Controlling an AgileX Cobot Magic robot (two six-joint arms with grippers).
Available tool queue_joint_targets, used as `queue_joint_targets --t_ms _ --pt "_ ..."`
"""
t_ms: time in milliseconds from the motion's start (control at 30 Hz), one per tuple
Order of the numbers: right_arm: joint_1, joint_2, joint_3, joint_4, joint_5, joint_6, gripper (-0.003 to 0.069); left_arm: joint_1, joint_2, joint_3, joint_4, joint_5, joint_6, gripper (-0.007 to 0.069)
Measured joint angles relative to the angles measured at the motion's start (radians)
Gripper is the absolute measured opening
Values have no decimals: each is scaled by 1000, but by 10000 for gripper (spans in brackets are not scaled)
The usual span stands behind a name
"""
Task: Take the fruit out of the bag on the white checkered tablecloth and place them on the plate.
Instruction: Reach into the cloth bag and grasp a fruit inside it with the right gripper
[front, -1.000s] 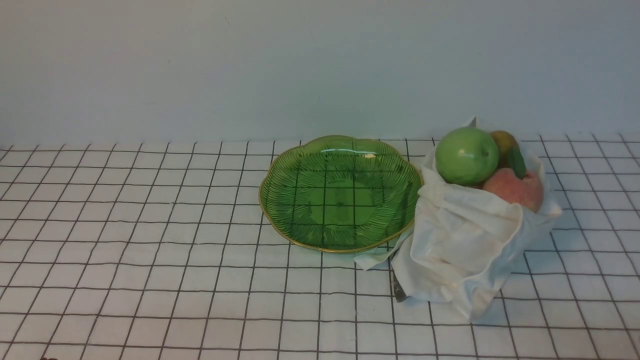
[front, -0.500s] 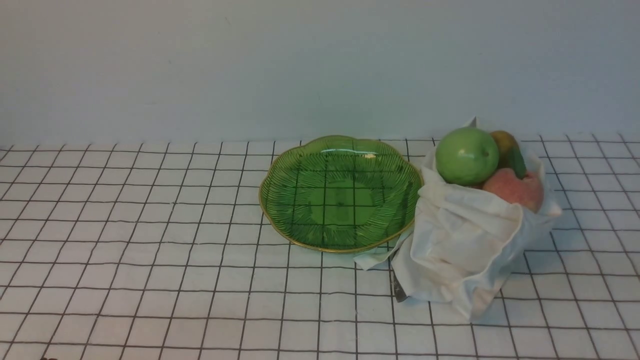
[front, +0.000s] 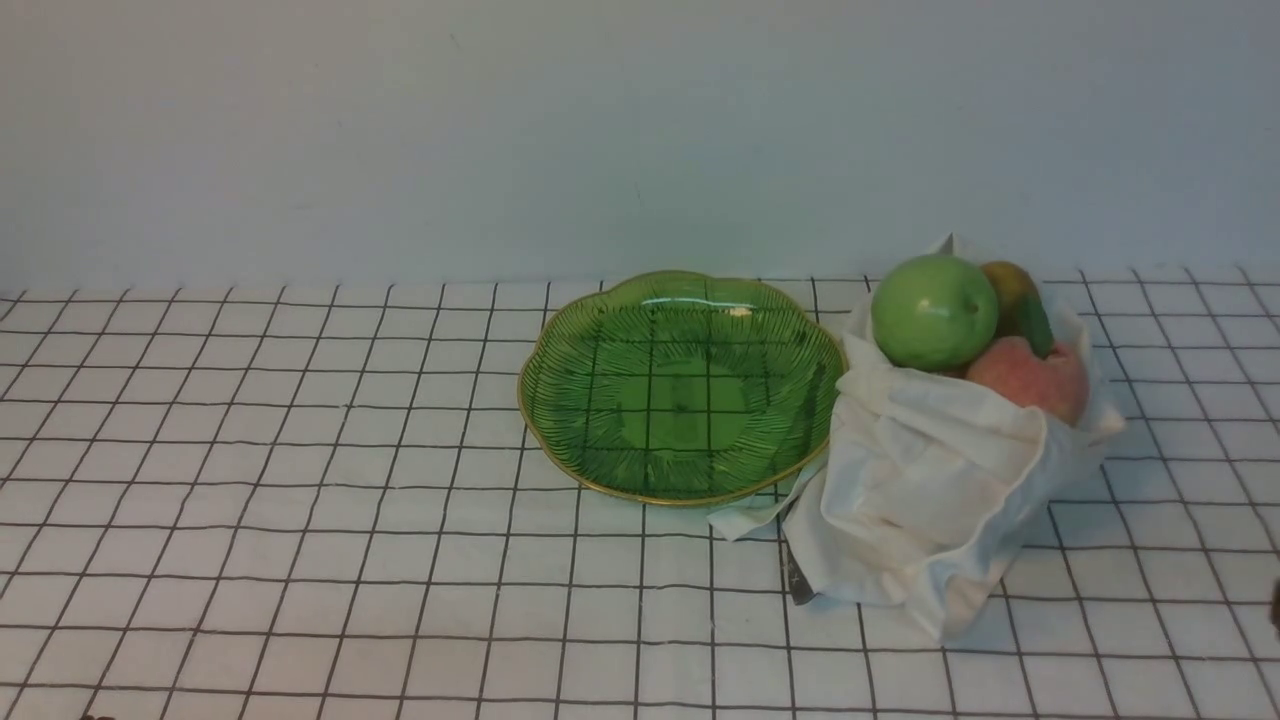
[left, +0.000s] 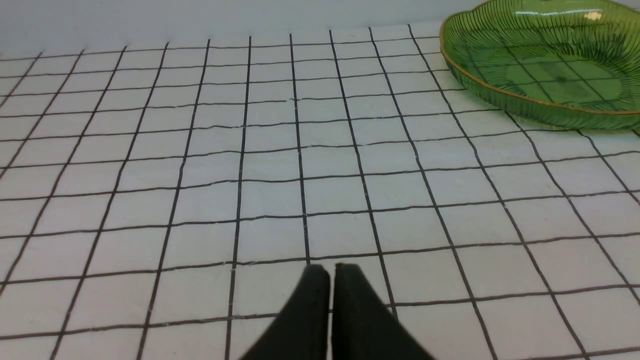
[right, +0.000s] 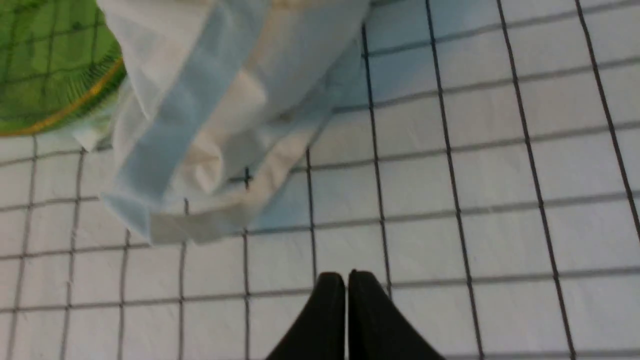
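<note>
**Tabletop holdings: fruit all in the bag, plate bare**

1. White checkered tablecloth (front: 300, 500). Covers the whole work surface; everything listed below rests on it.

2. Bag (front: 920, 490). Off-white cloth, wrinkled, standing slumped on the right side of the cloth with its mouth open upward. Its left side lies just beside the plate's right rim, and a fold of fabric reaches toward the plate's near edge. The right wrist view shows its lower folds lying on the grid.

3. Plate (front: 680, 390). Green ribbed glass with a scalloped gold rim, near the centre of the cloth towards the back. Nothing lies on it.

4. Green apple (front: 932, 312). Sits highest at the bag's mouth, on the side nearest the plate.

5. Peach (front: 1030, 378). Pink-red, at the mouth of the bag, to the right of the apple and lower, touching it.

6. Pear (front: 1012, 290). Brownish-green, behind the apple and peach, mostly hidden.

7. Left gripper (left: 331, 272). Fingers pressed together, holding nothing, over bare cloth well left of the plate.

8. Right gripper (right: 347, 280). Fingers likewise pressed together and empty, over bare cloth near the bag's base.
</note>
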Motion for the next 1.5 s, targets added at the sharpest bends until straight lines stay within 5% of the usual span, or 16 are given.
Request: queue_joint_targets --t_ms 167,300,433,567,1067,1500 --pt "0 145 -103 281 -118 -283 146 0 0 0 0 0 0 -8" --pt "0 317 -221 510 -120 -594 328 0 0 0 0 0 0 -8" --pt "0 459 -329 645 -120 -771 510 0 0 0 0 0 0 -8" --pt "0 617 -457 683 -97 -817 661 0 0 0 0 0 0 -8" --pt "0 1043 -822 548 -5 -760 691 0 0 0 0 0 0 -8" --pt "20 1136 -875 497 47 -760 645 0 0 0 0 0 0 -8"
